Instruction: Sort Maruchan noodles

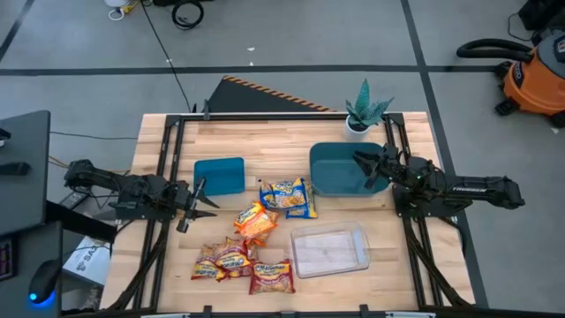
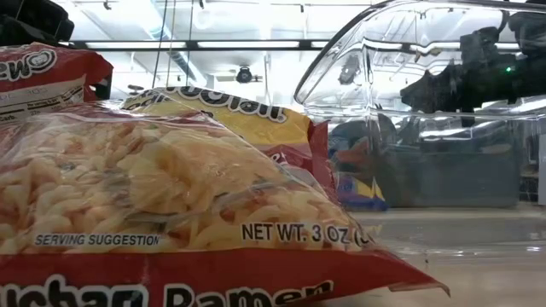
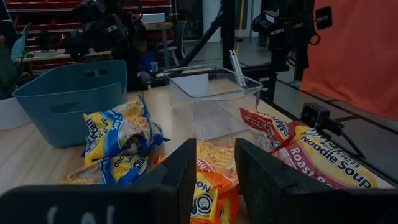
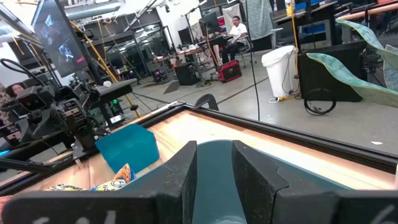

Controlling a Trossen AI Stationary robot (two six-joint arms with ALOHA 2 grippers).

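Packets [image 1: 256, 246] lie just ahead of the left claw [image 1: 196, 205], its jaws apart and empty; judged best, it holds still short of the orange packet [image 1: 255, 221].

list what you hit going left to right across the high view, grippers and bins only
left gripper → small teal bin → large teal bin → right gripper, over that bin's right part

A: Where do the glossy flat plastic Maruchan noodle packets lie?

B: Blue-and-yellow pair [image 1: 289, 196] mid-table, orange packets [image 1: 255, 221] just below them, red-and-yellow ones [image 1: 243, 265] scattered flat toward the front edge.
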